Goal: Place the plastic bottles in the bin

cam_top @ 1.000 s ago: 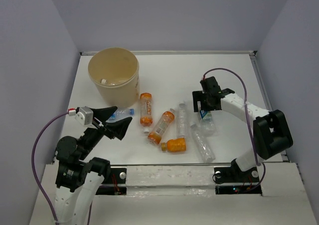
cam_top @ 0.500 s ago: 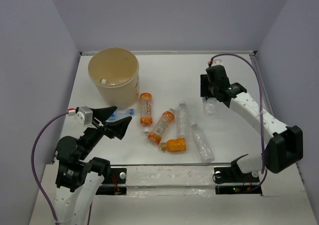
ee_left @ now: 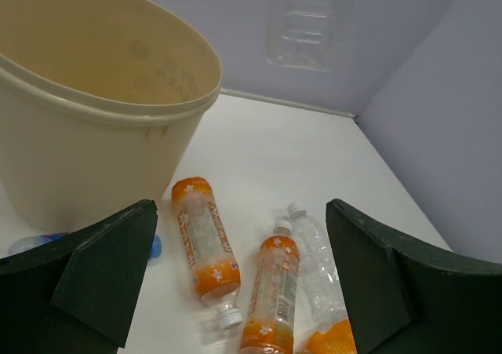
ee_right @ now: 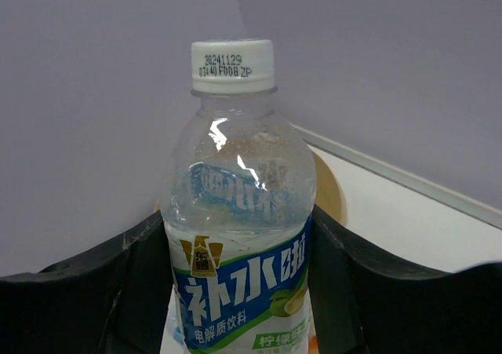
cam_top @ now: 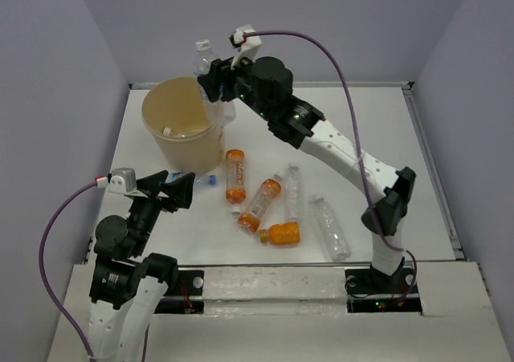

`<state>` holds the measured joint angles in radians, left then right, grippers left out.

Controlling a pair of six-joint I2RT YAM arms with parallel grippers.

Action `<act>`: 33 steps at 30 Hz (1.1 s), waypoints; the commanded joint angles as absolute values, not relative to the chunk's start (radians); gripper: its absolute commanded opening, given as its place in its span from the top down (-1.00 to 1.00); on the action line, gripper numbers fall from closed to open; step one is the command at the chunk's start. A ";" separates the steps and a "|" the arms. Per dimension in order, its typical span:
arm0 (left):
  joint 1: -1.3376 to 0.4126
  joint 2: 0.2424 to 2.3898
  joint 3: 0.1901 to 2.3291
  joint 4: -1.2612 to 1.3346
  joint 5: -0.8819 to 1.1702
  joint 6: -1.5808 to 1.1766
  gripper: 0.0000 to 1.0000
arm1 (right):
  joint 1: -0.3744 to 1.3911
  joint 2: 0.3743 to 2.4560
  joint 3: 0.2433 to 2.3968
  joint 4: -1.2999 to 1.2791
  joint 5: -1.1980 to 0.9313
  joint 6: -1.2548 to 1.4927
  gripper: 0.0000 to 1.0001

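My right gripper [cam_top: 215, 83] [ee_right: 239, 291] is shut on a clear, white-capped, blue-labelled plastic bottle [cam_top: 206, 59] [ee_right: 239, 213] [ee_left: 310, 24], held upright in the air over the back right rim of the beige bin [cam_top: 191, 149] [ee_left: 86, 150]. A white cap [cam_top: 167, 129] shows inside the bin. Three orange bottles [cam_top: 234, 174] [cam_top: 261, 204] [cam_top: 281, 233] and two clear ones [cam_top: 293, 192] [cam_top: 328, 228] lie at mid-table. My left gripper [cam_top: 175, 192] [ee_left: 243, 291] is open and empty, raised at the near left, beside a blue-labelled bottle [cam_top: 202, 181]. It looks onto the orange bottles [ee_left: 204, 244] [ee_left: 274, 291].
Grey walls close in the white table on three sides. A raised rail [cam_top: 418, 129] runs along the right edge. The right arm [cam_top: 345, 157] stretches diagonally above the table's middle. The bin stands at the back left corner.
My right arm has lifted the blue-labelled bottle from the right side of the table and swung it across to above the bin's rim. The left gripper has shifted slightly left.
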<state>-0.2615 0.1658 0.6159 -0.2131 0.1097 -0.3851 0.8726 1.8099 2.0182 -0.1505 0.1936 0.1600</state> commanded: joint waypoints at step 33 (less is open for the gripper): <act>-0.601 0.831 0.790 -0.081 -0.150 -0.474 -0.97 | 0.638 1.095 0.893 0.003 0.209 0.328 -0.76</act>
